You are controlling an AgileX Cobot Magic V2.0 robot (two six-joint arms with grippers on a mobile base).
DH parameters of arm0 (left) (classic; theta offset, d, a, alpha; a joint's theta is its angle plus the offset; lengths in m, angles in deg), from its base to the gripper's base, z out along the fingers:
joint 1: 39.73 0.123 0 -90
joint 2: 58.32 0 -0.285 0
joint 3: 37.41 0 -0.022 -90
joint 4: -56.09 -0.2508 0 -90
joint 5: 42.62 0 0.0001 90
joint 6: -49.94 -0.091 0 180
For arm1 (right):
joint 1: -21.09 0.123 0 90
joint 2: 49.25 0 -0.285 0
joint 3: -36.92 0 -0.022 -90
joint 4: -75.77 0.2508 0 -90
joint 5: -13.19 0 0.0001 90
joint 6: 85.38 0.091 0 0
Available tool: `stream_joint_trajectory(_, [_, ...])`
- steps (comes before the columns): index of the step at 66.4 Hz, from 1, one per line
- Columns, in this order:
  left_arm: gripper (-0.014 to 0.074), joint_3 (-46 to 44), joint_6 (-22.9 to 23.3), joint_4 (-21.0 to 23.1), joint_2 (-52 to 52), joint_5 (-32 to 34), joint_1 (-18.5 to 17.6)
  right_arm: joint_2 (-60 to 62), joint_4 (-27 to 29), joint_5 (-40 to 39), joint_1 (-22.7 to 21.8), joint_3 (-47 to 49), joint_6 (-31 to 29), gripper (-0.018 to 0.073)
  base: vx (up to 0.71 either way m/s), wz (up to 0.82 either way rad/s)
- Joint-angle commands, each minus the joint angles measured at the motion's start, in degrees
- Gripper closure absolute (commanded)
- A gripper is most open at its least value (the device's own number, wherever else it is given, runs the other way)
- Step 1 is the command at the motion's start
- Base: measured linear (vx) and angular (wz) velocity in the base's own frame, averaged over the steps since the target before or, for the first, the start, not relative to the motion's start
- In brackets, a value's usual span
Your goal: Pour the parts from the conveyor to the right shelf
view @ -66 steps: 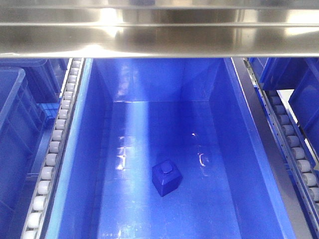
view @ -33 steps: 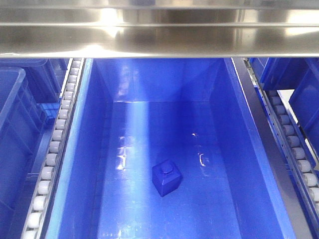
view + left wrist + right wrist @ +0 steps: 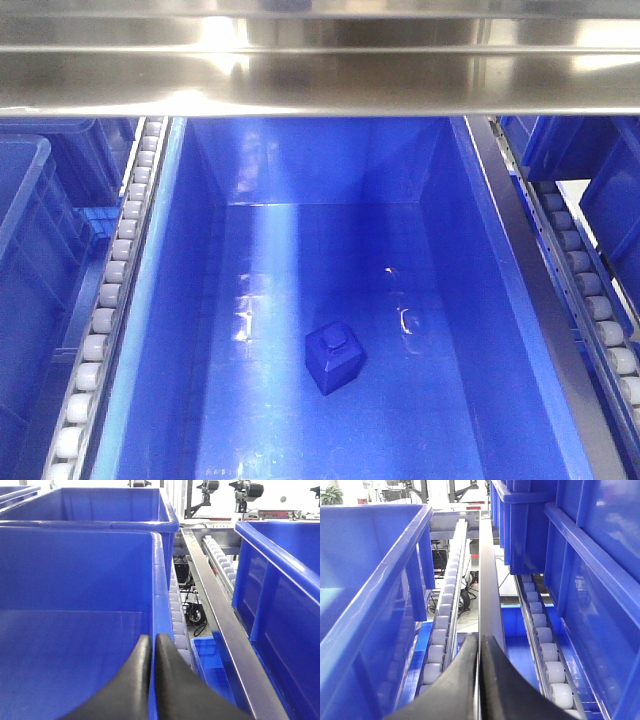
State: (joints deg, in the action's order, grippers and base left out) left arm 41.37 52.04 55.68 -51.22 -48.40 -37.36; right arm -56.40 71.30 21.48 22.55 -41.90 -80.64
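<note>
The left gripper (image 3: 150, 647), a pair of curved black fingers, was pressed together with nothing visible between the tips, poised at the right-hand rim of the deep blue plastic crate left of the central bin. From its wrist view it seemed to straddle or rest against that wall, perhaps bracing the crate's side, though whether it actually touched the rim could not be told.

In the front view, the central bin (image 3: 480, 300) sat on the steel-framed rack with white roller tracks (image 3: 110, 290) running along its left side. Left of the rollers stood the deep blue plastic crate (image 3: 30, 260). Inside the central bin lay the one small bright blue plastic block with a square knob on top (image 3: 333, 356), upright on the floor, slightly toward the camera from the middle and well clear of every wall. Nothing else lay in the bin that could be seen. Judging by this, the part was already delivered to the shelf.

Right of the bin ran a second roller track (image 3: 590, 300), and beyond it more blue crates (image 3: 610, 200).

The right gripper (image 3: 479, 647) likewise had its black fingers closed flat against each other, empty as far as could be seen, pointing along the steel rail (image 3: 487, 580) just outside the bin's right wall. Roller conveyor tracks showed in every view.
</note>
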Motion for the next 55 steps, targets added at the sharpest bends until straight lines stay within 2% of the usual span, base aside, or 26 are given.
stream_joint_trajectory(1, [0.0603,-1.1,0.5,0.4,-0.6,4.5,-0.3,0.7,-0.6,-4.5,-0.4,-0.4,-0.1,0.0567,0.0,0.0])
stream_joint_trajectory(55, [0.0603,-1.1,0.5,0.4,-0.6,4.5,-0.3,0.7,-0.6,-4.5,-0.4,-0.4,-0.1,0.0567,0.0,0.0])
